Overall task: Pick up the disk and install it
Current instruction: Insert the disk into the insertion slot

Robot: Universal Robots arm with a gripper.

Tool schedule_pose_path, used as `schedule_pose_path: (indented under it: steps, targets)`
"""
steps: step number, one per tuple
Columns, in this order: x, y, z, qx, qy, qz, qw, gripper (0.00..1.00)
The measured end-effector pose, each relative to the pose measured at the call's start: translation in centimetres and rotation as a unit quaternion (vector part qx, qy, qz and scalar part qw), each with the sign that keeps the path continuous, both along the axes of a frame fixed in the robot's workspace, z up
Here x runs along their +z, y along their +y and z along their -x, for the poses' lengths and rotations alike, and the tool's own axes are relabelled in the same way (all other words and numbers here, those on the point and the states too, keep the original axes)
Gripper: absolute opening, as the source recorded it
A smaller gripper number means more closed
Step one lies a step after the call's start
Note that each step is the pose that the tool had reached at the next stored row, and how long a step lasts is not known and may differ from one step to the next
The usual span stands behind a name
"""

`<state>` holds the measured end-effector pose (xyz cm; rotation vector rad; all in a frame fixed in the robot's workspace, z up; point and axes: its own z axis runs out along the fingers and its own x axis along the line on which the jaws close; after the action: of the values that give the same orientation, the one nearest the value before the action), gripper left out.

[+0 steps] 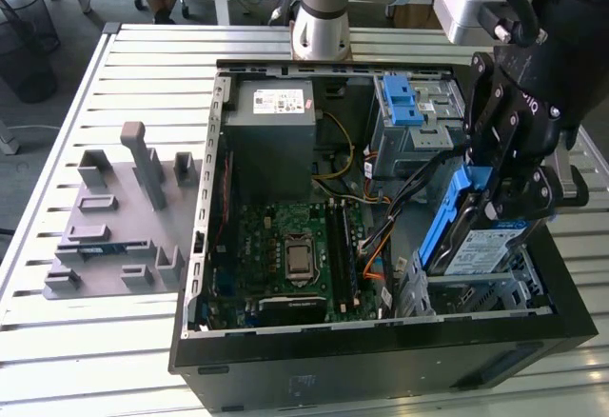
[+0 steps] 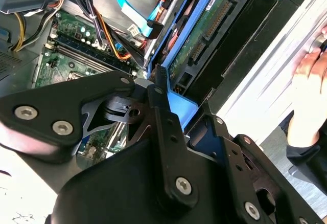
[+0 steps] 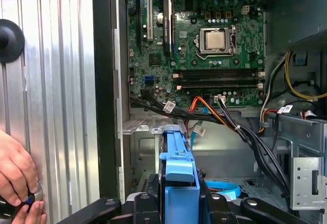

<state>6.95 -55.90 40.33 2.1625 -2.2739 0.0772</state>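
Exterior view, gripper: I am clamping my gripper (image 1: pixel 500 206) on the blue frame of the disk (image 1: pixel 479 250), with the fingers drawn in narrow around its upper edge.
Exterior view, disk: it is hanging tilted at about four o'clock in the computer case (image 1: pixel 381 360), over the grey bay (image 1: pixel 519 286). I cannot tell whether its lower end is touching the bay.
Exterior view, surroundings: the power supply (image 1: pixel 271 136) is sitting at eleven o'clock in the case, the drive cage (image 1: pixel 419 117) at one o'clock and the motherboard (image 1: pixel 285 246) at seven. Black cables (image 1: pixel 411 191) are running just beside the disk, at its ten o'clock.
Second wrist view, grip: my gripper (image 2: pixel 156 93) is pinching the blue frame, and the disk (image 2: pixel 204 27) is showing its circuit side, with orange and black cables (image 2: pixel 102 35) close by.
Second wrist view, person: a hand (image 2: pixel 311 75) is resting outside the case wall.
First wrist view, line-up: the disk (image 3: pixel 176 157) is pointing from my gripper (image 3: pixel 176 203) toward the bay floor. Cables (image 3: pixel 230 121) are crossing between it and the motherboard (image 3: pixel 204 40).
First wrist view, person: a hand (image 3: pixel 18 175) is working on the table (image 3: pixel 56 81).
Risk, jamming: I judge the tilt could wedge the frame against the bay rails.
Risk, snagging: the nearby cables could get pinched under the disk.
Risk, person: the hand is near my path.
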Motion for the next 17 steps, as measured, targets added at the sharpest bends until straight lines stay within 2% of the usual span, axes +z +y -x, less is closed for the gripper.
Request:
schedule_pose_path:
  steps: [17]
  targets:
    - [-1.56,-0.02,0.0,0.0,0.0,0.0,1.0,0.36]
